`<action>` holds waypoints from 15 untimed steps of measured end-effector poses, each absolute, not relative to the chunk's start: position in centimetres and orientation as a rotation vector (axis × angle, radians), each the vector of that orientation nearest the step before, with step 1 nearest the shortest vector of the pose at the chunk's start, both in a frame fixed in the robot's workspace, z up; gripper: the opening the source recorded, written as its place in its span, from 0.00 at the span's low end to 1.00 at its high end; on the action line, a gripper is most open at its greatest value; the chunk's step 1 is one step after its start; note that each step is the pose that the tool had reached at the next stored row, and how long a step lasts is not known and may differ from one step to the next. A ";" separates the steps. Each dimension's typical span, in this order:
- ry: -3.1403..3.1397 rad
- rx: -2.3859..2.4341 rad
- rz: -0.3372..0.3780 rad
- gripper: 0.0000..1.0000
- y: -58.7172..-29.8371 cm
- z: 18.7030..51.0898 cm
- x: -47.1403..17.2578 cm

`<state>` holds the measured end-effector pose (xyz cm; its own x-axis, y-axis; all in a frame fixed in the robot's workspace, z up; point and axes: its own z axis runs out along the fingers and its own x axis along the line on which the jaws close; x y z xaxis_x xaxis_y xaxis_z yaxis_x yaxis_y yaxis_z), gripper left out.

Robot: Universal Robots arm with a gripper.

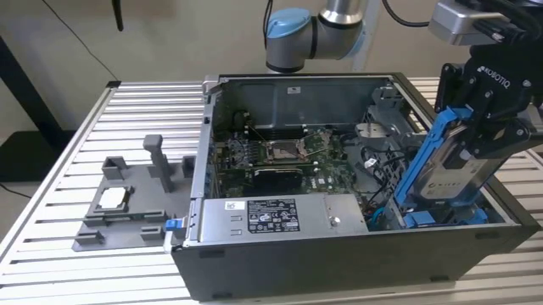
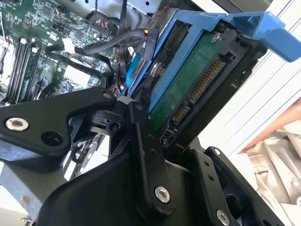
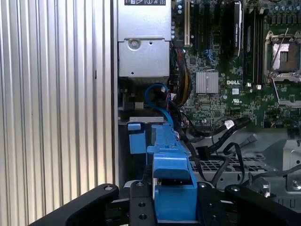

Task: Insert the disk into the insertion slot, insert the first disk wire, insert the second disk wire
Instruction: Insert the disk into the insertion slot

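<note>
A grey desk [image 1: 127, 114] of metal strips stands by a plain tan wall [image 1: 170, 32]. A big open computer case [image 1: 339, 260] sits on it, in the middle and the exterior view's right. Inside lie a green motherboard [image 1: 280, 155] and a silver power supply [image 1: 271, 216]. A grey fixture [image 1: 127, 203] with posts rests on the desk, lower left. At the right the gripper [image 1: 484, 136] holds the disk [image 1: 449, 175] tight in its jaws. The disk leans, its low end at the insertion slot [image 1: 462, 213].
</note>
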<state>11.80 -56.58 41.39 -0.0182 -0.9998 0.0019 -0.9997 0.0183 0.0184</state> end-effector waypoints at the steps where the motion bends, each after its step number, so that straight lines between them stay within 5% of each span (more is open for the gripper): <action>1: -2.231 2.191 -0.019 0.33 -56.6 41.3 11.8; 15: -2.231 2.191 -0.020 0.33 -56.6 39.7 11.9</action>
<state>11.89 -56.63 39.71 -0.0182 -0.9998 0.0019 -0.9996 0.0182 0.0194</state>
